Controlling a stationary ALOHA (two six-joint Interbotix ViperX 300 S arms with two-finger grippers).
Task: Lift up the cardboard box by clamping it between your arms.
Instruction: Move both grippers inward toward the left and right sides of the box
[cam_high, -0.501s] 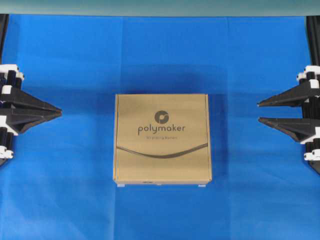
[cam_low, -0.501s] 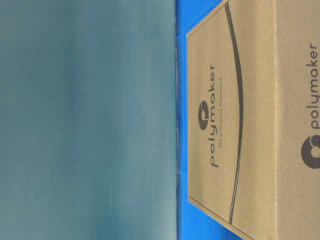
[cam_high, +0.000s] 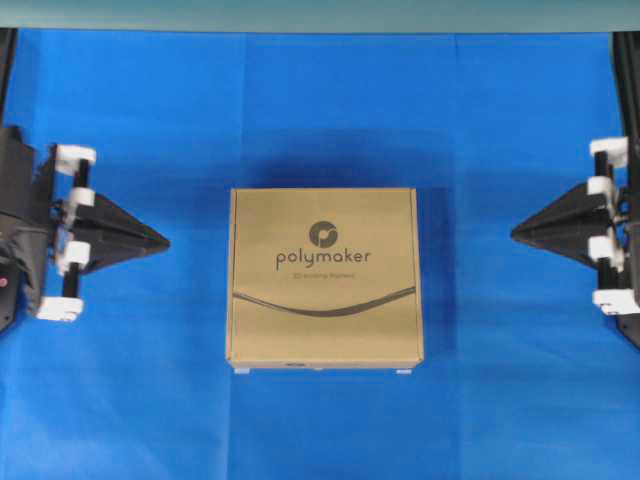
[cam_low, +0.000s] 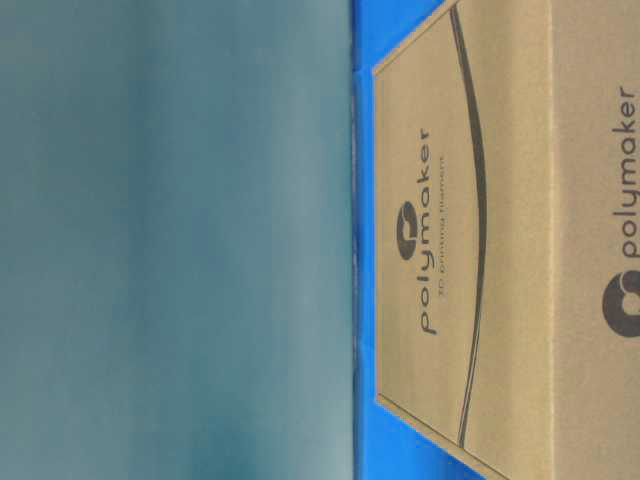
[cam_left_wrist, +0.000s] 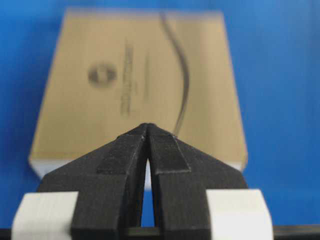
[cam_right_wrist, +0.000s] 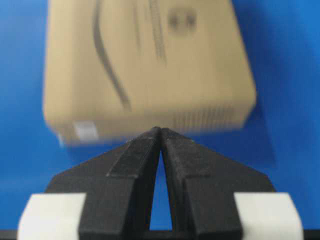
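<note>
The cardboard box (cam_high: 324, 277), flat, square and brown with a dark "polymaker" logo and a curved line, lies flat on the blue cloth at the centre. It also fills the right of the table-level view (cam_low: 480, 240). My left gripper (cam_high: 166, 241) is shut and empty, its tip pointing at the box's left side with a gap between them. In the left wrist view (cam_left_wrist: 148, 125) the box (cam_left_wrist: 125, 85) lies just ahead. My right gripper (cam_high: 514, 233) is shut and empty, pointing at the box's right side, farther off. In the right wrist view (cam_right_wrist: 160, 130) the box (cam_right_wrist: 150, 70) lies ahead.
A blue cloth (cam_high: 320, 110) covers the whole table. A grey-green wall (cam_high: 320, 12) runs along the back edge and fills the left of the table-level view (cam_low: 170, 240).
Both grippers have closed from open to shut. The left gripper has moved inward toward the box; the right has stayed near the right edge. The box has not moved.
</note>
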